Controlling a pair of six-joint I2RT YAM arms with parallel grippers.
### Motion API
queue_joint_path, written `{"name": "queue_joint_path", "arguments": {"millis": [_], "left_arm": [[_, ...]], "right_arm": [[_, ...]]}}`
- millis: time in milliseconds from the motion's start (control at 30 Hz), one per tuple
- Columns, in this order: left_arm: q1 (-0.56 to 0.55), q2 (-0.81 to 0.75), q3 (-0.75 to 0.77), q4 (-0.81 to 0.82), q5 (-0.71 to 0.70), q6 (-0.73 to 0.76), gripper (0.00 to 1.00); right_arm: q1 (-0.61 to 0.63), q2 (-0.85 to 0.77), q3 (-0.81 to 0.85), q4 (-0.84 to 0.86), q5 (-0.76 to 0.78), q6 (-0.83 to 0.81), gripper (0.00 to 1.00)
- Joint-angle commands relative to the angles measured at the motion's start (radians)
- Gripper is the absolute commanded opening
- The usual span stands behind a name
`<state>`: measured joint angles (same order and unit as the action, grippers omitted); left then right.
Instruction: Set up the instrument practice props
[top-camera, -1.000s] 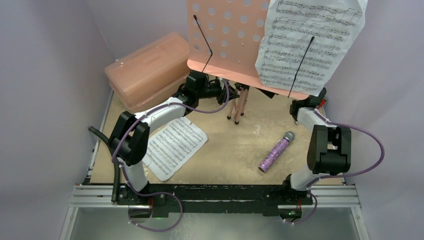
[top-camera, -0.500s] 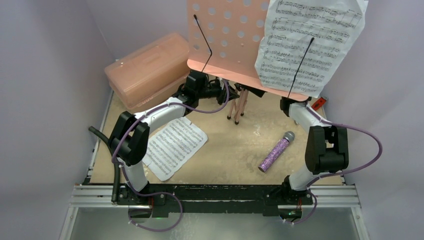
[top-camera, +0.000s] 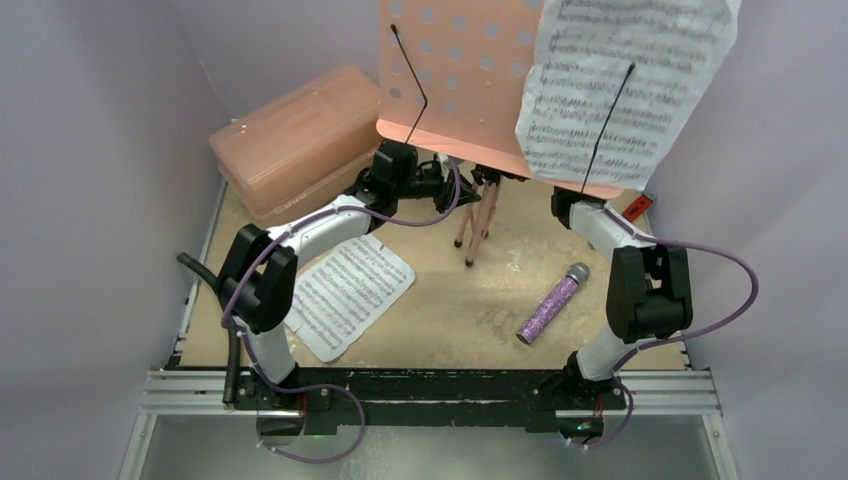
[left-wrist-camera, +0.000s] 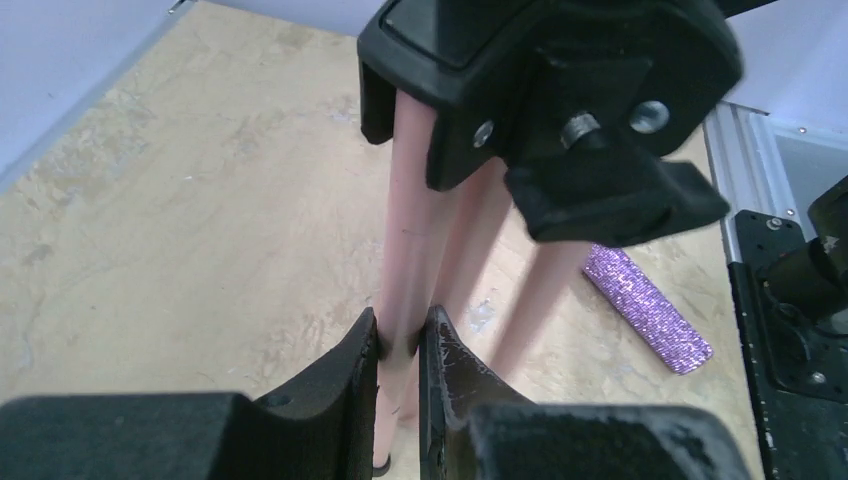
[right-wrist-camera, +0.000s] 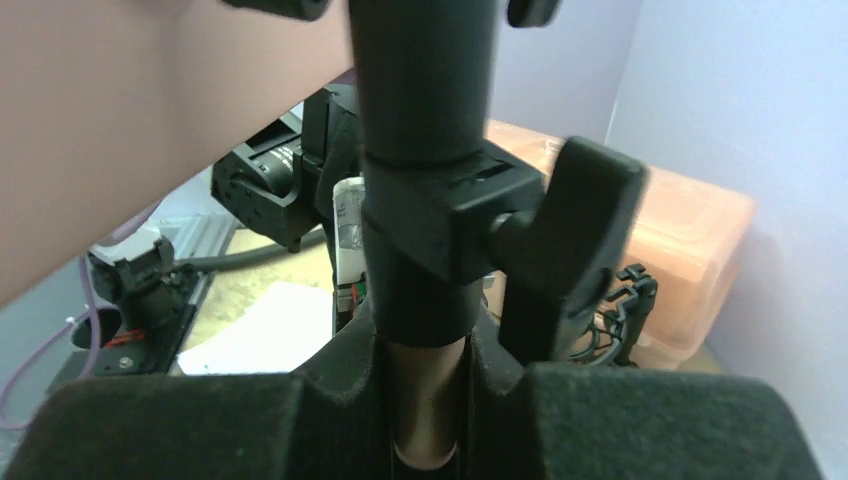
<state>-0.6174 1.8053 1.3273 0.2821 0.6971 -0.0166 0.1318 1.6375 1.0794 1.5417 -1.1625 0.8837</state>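
The pink music stand (top-camera: 455, 70) is upright at the back, its perforated desk holding one sheet-music page (top-camera: 620, 90). My left gripper (left-wrist-camera: 400, 345) is shut on one thin pink leg (left-wrist-camera: 412, 230) below the black hub (left-wrist-camera: 560, 100). My right gripper (right-wrist-camera: 425, 365) is shut on the pink shaft just under the black collar (right-wrist-camera: 425, 200); in the top view it is hidden under the desk. A second page (top-camera: 345, 295) lies flat at the front left. The glittery purple microphone (top-camera: 552, 303) lies at the front right. A small black ringed mount (right-wrist-camera: 622, 300) shows beside the case.
The big pink case (top-camera: 295, 140) sits at the back left against the wall. A red handle (top-camera: 640, 207) lies at the back right by the wall. Purple walls close in both sides, and the arm bases line the near edge.
My right gripper has slid left under the desk and shut on the stand's shaft. The desk and legs have shifted slightly. The left gripper has kept its hold on the leg.
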Motion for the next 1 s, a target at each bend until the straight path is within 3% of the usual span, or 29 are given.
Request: {"name": "queue_joint_path", "arguments": {"millis": [0, 267, 600, 967], "left_arm": [[-0.003, -0.059, 0.007, -0.066, -0.005, -0.086, 0.00], [-0.004, -0.110, -0.042, -0.101, -0.120, -0.100, 0.00], [-0.004, -0.185, -0.147, -0.105, -0.237, -0.075, 0.00], [-0.004, -0.167, -0.133, -0.147, -0.365, -0.033, 0.00]], "right_arm": [[0.003, -0.023, 0.066, 0.383, 0.006, 0.045, 0.00], [0.003, -0.060, 0.144, 0.315, 0.016, 0.028, 0.00], [0.012, -0.128, 0.293, 0.035, 0.037, -0.146, 0.00], [0.029, -0.135, 0.393, 0.021, 0.076, -0.149, 0.00]]}}
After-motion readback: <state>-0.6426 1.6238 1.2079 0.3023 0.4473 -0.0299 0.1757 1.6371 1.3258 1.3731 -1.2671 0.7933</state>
